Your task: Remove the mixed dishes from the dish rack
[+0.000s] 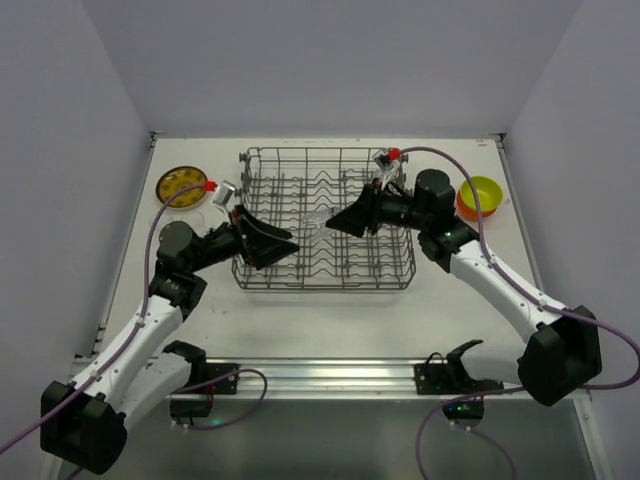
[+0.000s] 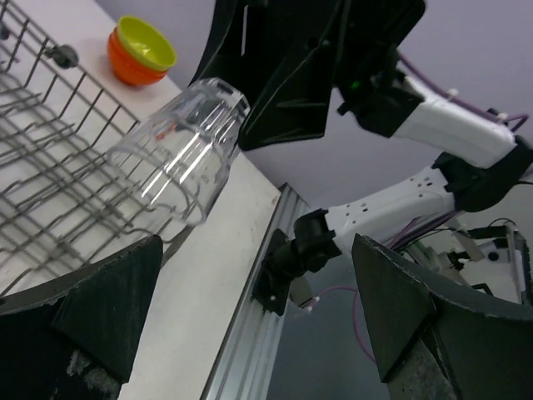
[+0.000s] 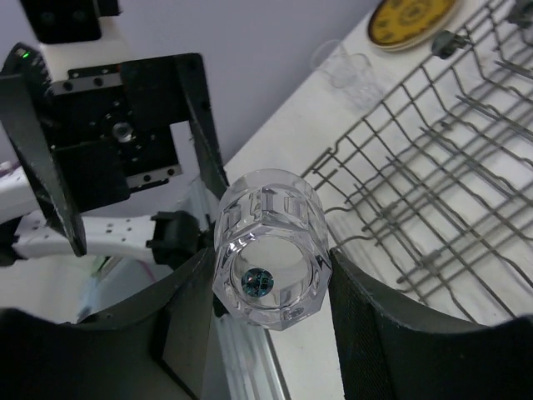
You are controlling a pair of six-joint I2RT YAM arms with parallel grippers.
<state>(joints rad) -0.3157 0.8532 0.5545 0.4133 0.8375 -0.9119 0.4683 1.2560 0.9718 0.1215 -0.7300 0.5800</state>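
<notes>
The grey wire dish rack (image 1: pixel 325 225) stands mid-table and looks empty of dishes. My right gripper (image 1: pixel 338 220) is shut on a clear glass (image 1: pixel 316 222), holding it on its side above the rack's middle. In the right wrist view the glass (image 3: pixel 268 250) sits base-first between both fingers of that gripper (image 3: pixel 271 279). My left gripper (image 1: pixel 285 243) hangs open at the rack's left edge, just short of the glass, which shows in the left wrist view (image 2: pixel 183 150) above and beyond the empty jaws (image 2: pixel 256 279).
A brown-and-yellow plate (image 1: pixel 181 184) lies at the back left, with clear glasses (image 1: pixel 225 193) beside it. An orange bowl with a yellow-green bowl nested in it (image 1: pixel 480 196) sits right of the rack. A metal rail (image 1: pixel 320 375) runs along the near edge.
</notes>
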